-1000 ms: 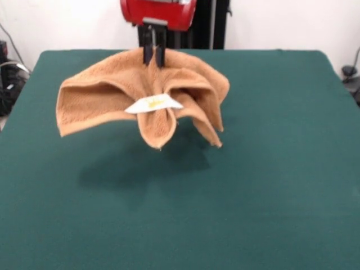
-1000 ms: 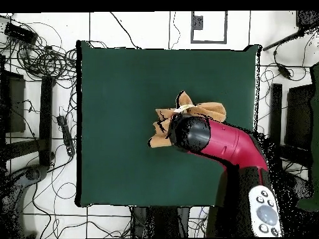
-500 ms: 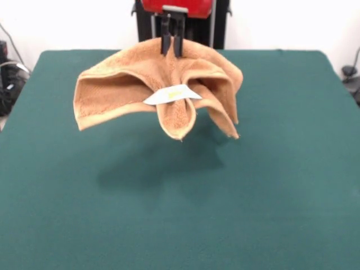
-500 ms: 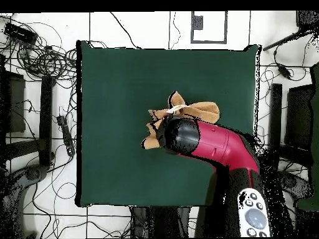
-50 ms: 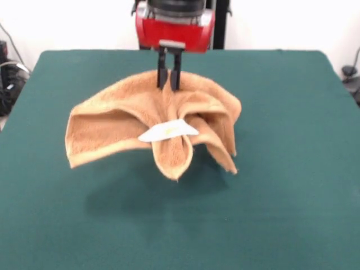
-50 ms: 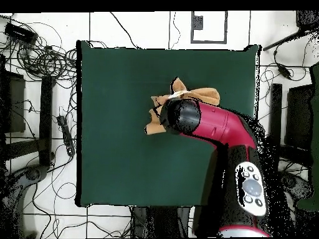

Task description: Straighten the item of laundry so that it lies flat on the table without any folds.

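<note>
The small orange-tan terry-cloth towel [image 5: 152, 126] hangs in the air at the centre of the front view, pinched near its middle by the black two-fingered gripper [image 5: 169, 84] on the red and black robot arm [image 6: 215, 127]; the fingers are closed tight together on a bunched peak of cloth, and nothing else is in their grip. From that peak the towel droops in several soft lobes, a wide flap to the left, a narrow fold hanging lowest in the middle and a doubled flap to the right, with the white tag with yellow print [image 5: 167, 130] showing at the centre. It appears clear of the surface, with its shadow lying on the cloth below. Judging by how freely it sags, the towel is light, limp and in no way fragile; the looped pile should give good grip and will likely drag on a felt-like surface rather than slide. A hold at the middle keeps every edge folded inward, so a corner or a hemmed edge looks like the better place to take it for spreading. The large rectangular table covered in dark green felt-like cloth [image 5: 292, 185] is far wider than the towel and bare around it, which leaves ample room to lay it out. In the overhead view the towel [image 6: 187, 96] peeks out in the upper middle from under the arm, and tangled cables [image 6: 37, 56] lie on the pale floor at the upper left.
</note>
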Robot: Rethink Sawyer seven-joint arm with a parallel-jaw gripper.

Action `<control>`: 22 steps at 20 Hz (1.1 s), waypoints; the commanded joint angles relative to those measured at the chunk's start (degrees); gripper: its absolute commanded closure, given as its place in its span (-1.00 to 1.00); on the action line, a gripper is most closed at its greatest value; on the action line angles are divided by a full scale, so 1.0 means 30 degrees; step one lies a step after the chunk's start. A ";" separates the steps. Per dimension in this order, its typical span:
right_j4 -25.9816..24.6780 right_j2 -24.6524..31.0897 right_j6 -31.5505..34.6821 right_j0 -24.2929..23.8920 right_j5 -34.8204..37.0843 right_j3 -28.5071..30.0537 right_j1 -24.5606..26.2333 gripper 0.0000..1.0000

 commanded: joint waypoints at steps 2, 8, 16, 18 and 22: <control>0.0971 0.1587 0.3123 0.0271 0.0369 -0.3674 0.4128 1.00; 0.0812 0.1705 0.2980 0.0150 -0.1172 -0.4873 0.5674 1.00; -0.0047 0.2205 0.3079 -0.0619 -0.5943 -0.3493 0.7553 1.00; -0.0174 0.2253 0.3253 -0.0788 -0.6930 -0.2785 0.7607 1.00; -0.0453 0.1989 0.3608 -0.0872 -0.8217 -0.0963 0.7088 1.00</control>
